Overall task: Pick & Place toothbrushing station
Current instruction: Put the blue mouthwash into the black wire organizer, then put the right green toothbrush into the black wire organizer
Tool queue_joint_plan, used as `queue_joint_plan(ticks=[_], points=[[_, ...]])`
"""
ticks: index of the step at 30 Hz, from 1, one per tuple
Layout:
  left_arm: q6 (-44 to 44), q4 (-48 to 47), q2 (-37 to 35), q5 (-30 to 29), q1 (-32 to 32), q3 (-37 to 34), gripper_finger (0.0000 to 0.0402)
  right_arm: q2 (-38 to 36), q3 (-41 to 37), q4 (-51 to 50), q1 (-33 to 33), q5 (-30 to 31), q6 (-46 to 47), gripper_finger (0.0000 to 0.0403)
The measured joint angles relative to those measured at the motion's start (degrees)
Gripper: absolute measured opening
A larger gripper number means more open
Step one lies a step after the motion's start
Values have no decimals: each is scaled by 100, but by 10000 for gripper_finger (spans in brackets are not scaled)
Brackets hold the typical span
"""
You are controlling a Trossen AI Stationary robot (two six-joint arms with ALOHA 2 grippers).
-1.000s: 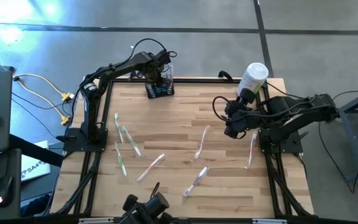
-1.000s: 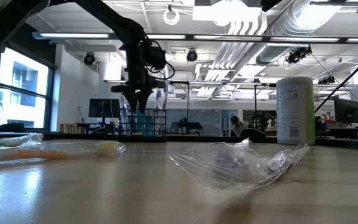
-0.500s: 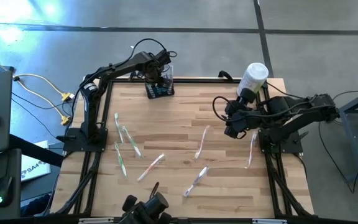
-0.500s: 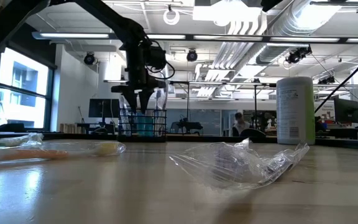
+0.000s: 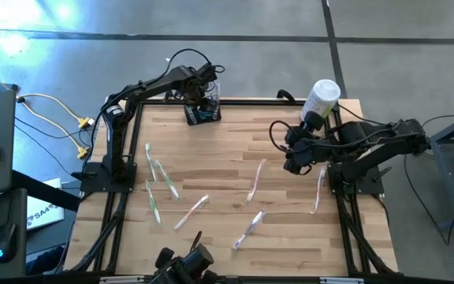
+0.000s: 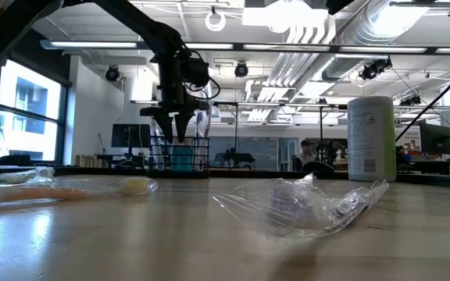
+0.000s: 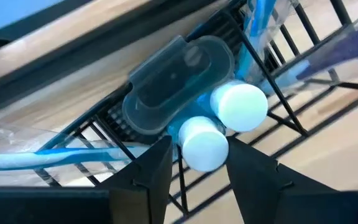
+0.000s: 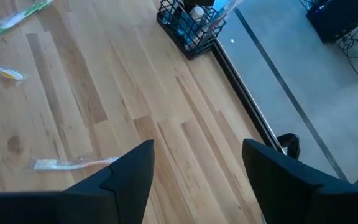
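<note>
Overhead, the toothbrushing station [image 5: 202, 113] sits at about eleven o'clock on the wooden table [image 5: 227, 150], by its far edge, with the left gripper [image 5: 204, 98] directly above it. The right gripper [image 5: 293, 164] hangs over the table toward three o'clock, well apart from the station, near a white cylindrical container [image 5: 320, 99] at one o'clock. Wrapped toothbrushes [image 5: 164, 184] lie scattered across the boards. Against the frames a second ago, nothing on the table has shifted; both arms keep their places.

At table height, the left gripper [image 6: 179, 131] points down into the station [image 6: 180, 157], its fingers now parted slightly wider than a second before. A person in the room behind has moved a little. The container [image 6: 371, 139] carries print too small to read.

From the left wrist, its fingers [image 7: 148, 180] stand apart, clamping nothing, just above two white caps [image 7: 238, 107] and a clear case [image 7: 176, 84] inside the rack.

From the right wrist, its fingers [image 8: 132, 174] are spread wide and empty over bare boards, the station [image 8: 191, 25] far off.
</note>
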Motion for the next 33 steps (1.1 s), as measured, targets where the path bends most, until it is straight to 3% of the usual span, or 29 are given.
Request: queue_joint_plan(ticks=[14,20,24,29,33], points=[[227,-517,0,54,-2,909,145,0,-2,52,-149,-249,-94,236],[396,-1826,-5,469,-8,1941,145,0,-2,41,-149,-259,-153,236],[775,-3028,-31,565,-264,2858,145,0,-2,29,-149,-259,-153,236],[778,-2921,-770,1567,-830,2997,145,0,-2,-2,-149,-268,-153,236],[554,-2935,-1220,1541,-1339,2971,145,0,-4,-7,-147,-281,-155,236]])
